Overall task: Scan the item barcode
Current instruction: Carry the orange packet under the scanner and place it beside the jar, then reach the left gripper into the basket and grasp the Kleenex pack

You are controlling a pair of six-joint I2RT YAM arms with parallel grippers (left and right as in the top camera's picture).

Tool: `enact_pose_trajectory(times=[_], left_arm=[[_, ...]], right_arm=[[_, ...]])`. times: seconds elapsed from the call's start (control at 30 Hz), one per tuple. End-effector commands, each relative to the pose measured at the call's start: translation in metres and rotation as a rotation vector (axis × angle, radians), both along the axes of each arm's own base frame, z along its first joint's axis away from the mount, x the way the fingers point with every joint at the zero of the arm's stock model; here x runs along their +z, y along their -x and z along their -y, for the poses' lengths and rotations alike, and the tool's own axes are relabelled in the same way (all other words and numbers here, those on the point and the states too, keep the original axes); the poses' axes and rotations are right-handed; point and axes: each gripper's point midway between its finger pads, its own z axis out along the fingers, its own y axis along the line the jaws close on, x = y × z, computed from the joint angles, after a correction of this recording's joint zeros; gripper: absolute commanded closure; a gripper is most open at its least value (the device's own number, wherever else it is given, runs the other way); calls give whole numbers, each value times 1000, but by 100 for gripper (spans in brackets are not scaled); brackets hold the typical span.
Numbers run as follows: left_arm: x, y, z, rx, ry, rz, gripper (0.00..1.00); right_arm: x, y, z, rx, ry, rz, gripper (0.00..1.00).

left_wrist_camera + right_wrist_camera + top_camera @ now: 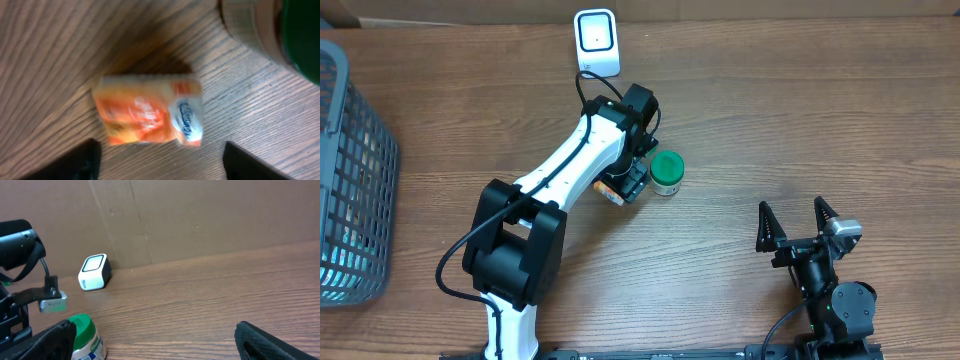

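- Brown wooden surface (800, 110), grain visible.
- At far edge, white scanner (596, 40) is seen standing.
- Near centre, green-lidded jar (667, 172) is set upright.
- Just beside jar, orange packet (150, 117) is laid flat.
- At left edge, grey basket (360, 150) is noted.

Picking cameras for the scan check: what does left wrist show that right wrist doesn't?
Left wrist only: the orange packet lying flat on the table, not held, just beyond the open left gripper; no barcode readable. Right wrist only: the white scanner by the cardboard wall, part of the left arm, and the open right gripper. Both: the green-lidded jar and the wood table.
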Motion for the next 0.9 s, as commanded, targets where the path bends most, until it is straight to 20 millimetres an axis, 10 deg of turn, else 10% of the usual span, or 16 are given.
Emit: enact_pose_trajectory(times=[0.0,0.23,0.37,0.63,0.87], left_arm=[[23,-22,5,67,1,88,15],[121,-60,8,268,98,310,15],[198,-68,-26,471,161,480,0],[301,-21,-208,1065,188,723,0],[303,41,-360,1599,66,799,2]], right_arm=[[-1,0,1,-5,-3,5,0],[-1,0,1,-5,-3,5,0],[-1,0,1,-5,-3,5,0],[-1,0,1,-5,-3,5,0],[-1,0,1,-6,-3,5,0]])
